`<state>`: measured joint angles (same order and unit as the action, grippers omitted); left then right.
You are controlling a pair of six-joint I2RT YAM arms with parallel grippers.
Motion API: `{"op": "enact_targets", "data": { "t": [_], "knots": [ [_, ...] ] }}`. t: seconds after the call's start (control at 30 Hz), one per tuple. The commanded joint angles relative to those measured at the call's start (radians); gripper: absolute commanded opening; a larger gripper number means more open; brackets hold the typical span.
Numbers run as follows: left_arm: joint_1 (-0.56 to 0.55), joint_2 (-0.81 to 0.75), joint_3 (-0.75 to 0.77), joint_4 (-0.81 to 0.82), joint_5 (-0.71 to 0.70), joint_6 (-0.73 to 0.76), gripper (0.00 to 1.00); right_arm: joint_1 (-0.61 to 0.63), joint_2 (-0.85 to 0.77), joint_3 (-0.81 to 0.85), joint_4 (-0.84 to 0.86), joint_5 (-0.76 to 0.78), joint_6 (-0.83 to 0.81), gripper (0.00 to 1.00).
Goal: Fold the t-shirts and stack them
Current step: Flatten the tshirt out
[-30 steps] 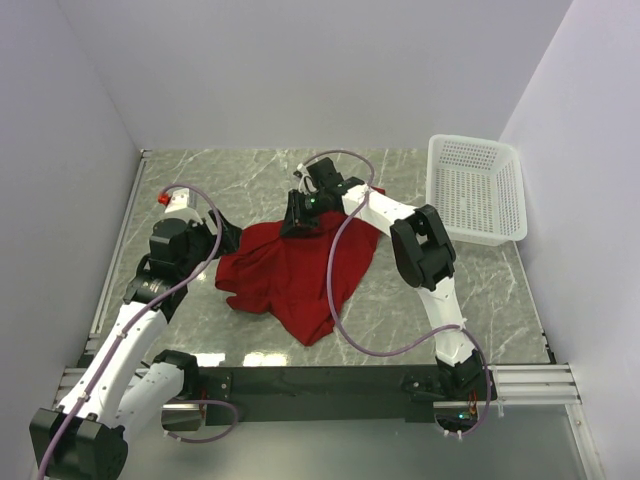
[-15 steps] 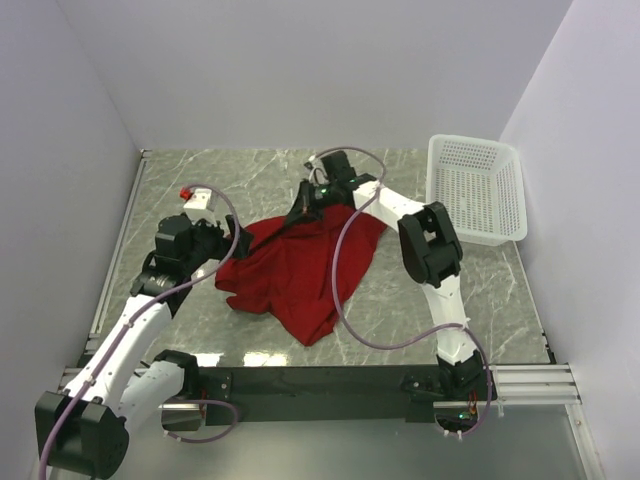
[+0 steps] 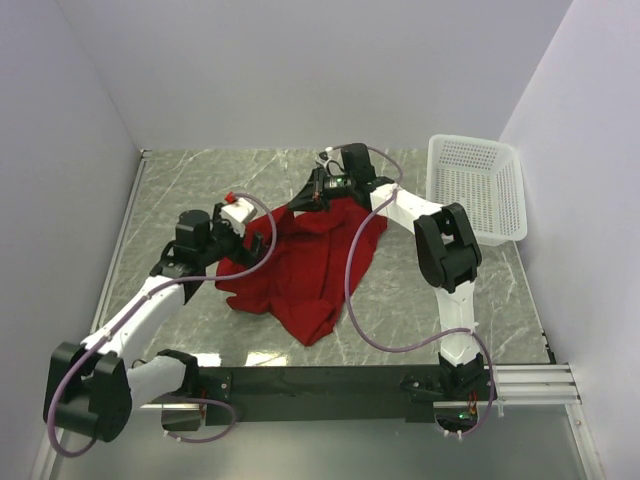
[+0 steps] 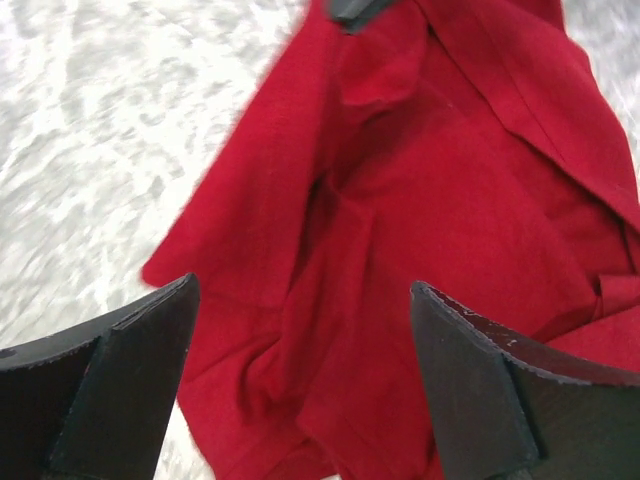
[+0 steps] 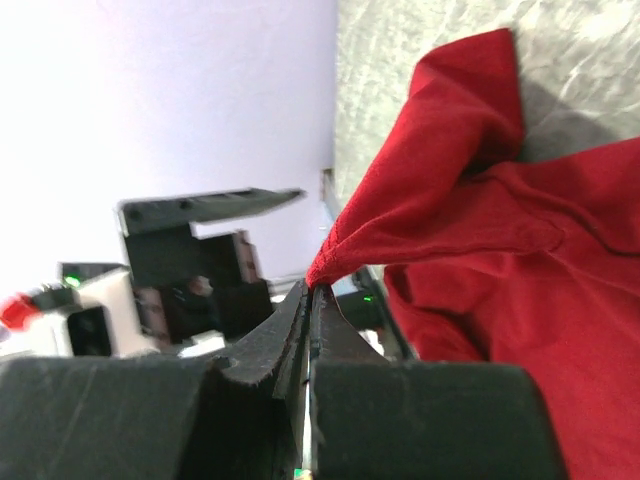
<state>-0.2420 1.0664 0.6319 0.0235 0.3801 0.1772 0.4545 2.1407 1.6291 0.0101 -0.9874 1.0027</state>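
Red soft cloth t-shirt (image 3: 300, 265) lies crumpled in the middle of the grey marble tabletop (image 3: 240, 175), and it is not folded yet. A second ago the right tool (image 5: 312, 300) sat lower over the shirt with its jaws part open. Now it has slid toward 12 o'clock and pinched shut on the shirt's far edge, pulling that bit up into a little peak. The left tool (image 4: 302, 290) was out at 9 o'clock, at the cloth's left edge. It has swung in and now hangs over the shirt's 10 o'clock side with its jaws wide apart, holding nothing. The white mesh plastic basket (image 3: 472, 139) sits at 2 o'clock, and it has not moved. I think this means the arms are getting ready to lift the shirt and spread it flat. One side is caught; the left side needs a grab too before any folding can start.
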Motion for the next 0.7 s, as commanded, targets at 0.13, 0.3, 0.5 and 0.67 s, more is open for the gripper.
{"op": "enact_targets", "data": {
  "t": [0.13,0.3,0.5,0.67],
  "knots": [
    [-0.111,0.138,0.003,0.156,-0.079,0.068,0.88,-0.008,-0.047,-0.049,0.212,-0.051,0.227,0.00],
    [-0.140,0.220,-0.008,0.259,-0.263,0.027,0.86,-0.022,-0.051,-0.071,0.266,-0.050,0.304,0.00],
    [-0.168,0.315,0.008,0.315,-0.424,-0.011,0.80,-0.025,-0.067,-0.120,0.333,-0.046,0.399,0.00],
    [-0.181,0.379,0.028,0.335,-0.484,-0.033,0.77,-0.028,-0.073,-0.133,0.357,-0.045,0.435,0.00]
  ]
}}
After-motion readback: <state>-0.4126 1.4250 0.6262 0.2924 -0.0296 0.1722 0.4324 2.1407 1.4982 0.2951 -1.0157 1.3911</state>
